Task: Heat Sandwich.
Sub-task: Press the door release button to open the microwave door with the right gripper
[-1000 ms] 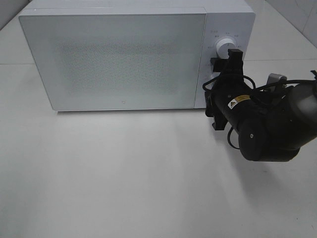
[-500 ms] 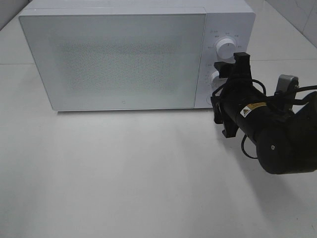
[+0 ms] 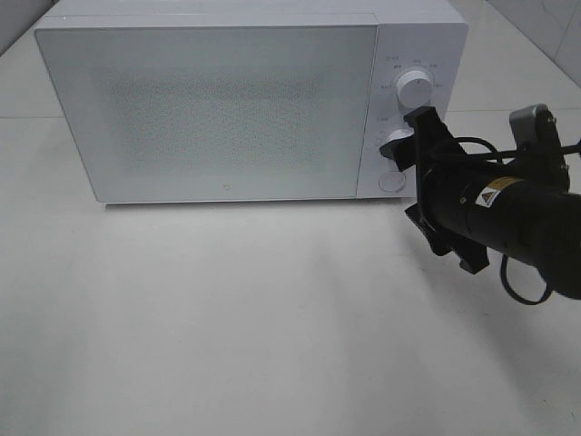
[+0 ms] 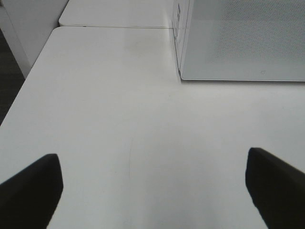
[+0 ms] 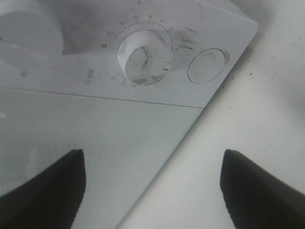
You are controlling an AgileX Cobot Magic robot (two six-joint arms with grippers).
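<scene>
Sandwich not visible in any view, so location unknown. White box microwave oven [image 3: 218, 109] has its frosted door shut. Right hand [image 5: 152, 156] is spread wide and empty, just in front of the lower round white dial [image 5: 143, 57], not touching it. Left hand [image 4: 152, 157] is wide and empty over the white tabletop [image 4: 119, 119].
</scene>
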